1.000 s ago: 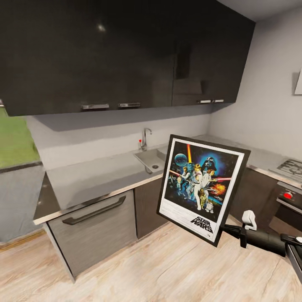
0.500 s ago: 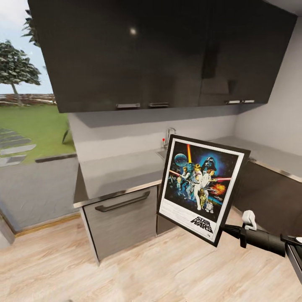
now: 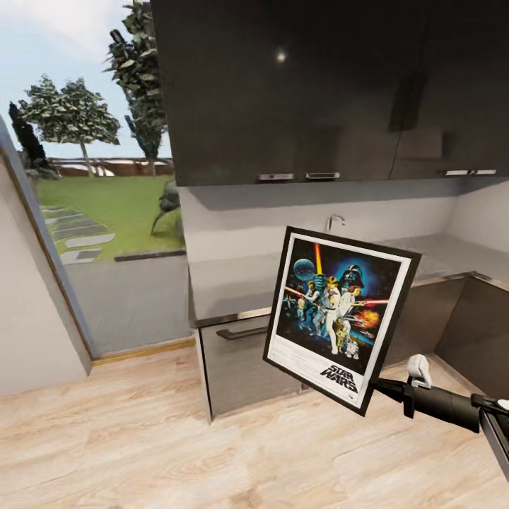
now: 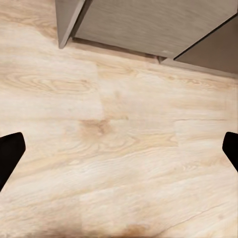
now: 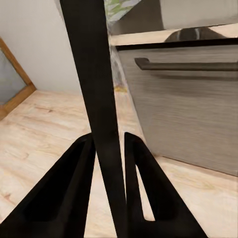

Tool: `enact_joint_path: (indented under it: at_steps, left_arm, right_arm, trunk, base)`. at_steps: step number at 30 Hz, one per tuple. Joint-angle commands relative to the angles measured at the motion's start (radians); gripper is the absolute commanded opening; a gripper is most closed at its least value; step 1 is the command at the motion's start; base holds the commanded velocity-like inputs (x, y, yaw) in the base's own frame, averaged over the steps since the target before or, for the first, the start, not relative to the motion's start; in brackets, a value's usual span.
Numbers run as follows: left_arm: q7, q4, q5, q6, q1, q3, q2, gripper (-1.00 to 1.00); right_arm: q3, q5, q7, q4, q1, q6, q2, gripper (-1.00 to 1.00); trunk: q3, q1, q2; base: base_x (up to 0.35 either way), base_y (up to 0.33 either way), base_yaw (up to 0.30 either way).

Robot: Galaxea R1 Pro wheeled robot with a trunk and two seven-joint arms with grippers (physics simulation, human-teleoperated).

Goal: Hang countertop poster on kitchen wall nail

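The Star Wars poster [image 3: 338,309], black-framed with a white border, hangs tilted in the air in front of the lower cabinets. My right gripper [image 3: 376,385] is shut on its lower right edge, arm reaching in from the right. In the right wrist view the poster [image 5: 91,74] is an edge-on dark strip pinched in that gripper [image 5: 108,148]. The pale grey kitchen countertop [image 3: 230,283] runs behind it, with the chrome tap [image 3: 335,220] peeking over the frame. My left gripper [image 4: 119,153] is open over bare wooden floor. The wall nails are out of view.
Dark upper cabinets [image 3: 318,85] hang over the worktop. A grey drawer front with a bar handle [image 5: 188,64] sits under it. A large window [image 3: 99,184] onto a garden stands at the left, beside a pale wall [image 3: 32,332]. Light wooden floor [image 3: 177,445] spreads in front.
The camera has swung to the left: the hob slid out of the picture, the sink went behind the poster and the window came in. The poster stays gripped in the same place before me.
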State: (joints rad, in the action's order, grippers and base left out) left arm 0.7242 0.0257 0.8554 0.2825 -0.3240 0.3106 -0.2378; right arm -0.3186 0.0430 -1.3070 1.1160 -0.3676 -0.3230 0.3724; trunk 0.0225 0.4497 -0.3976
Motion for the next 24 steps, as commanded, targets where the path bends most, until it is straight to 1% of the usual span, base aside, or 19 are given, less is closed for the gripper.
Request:
enact_joint_path:
  at_steps: [1,14,18,24]
  left_arm:
    - [0.001,-0.001,0.005,0.006,-0.001,0.008,0.000,1.00]
    - [0.000,-0.001,0.005,0.006,-0.001,0.008,0.000,1.00]
    - [0.000,-0.001,0.005,0.005,-0.001,0.008,0.000,1.00]
    - [0.000,-0.001,0.005,0.005,-0.001,0.008,0.000,1.00]
  right_arm:
    - [-0.001,0.005,-0.005,0.001,-0.001,-0.013,0.000,-1.00]
    - [-0.001,0.005,-0.005,0.000,-0.001,-0.013,-0.001,-1.00]
    - [-0.001,0.005,-0.005,0.000,-0.001,-0.013,-0.001,-1.00]
    - [0.000,0.005,-0.005,0.001,-0.001,-0.013,-0.001,-1.00]
  trunk:
    - [0.002,0.000,-0.002]
    - [0.002,0.000,-0.002]
    - [0.002,0.000,-0.002]
    - [0.002,0.000,-0.002]
  base:
    - [-0.192,0.257,0.288]
    - [-0.181,0.244,0.288]
    - [-0.037,0.133,0.288]
    - [-0.008,0.252,0.288]
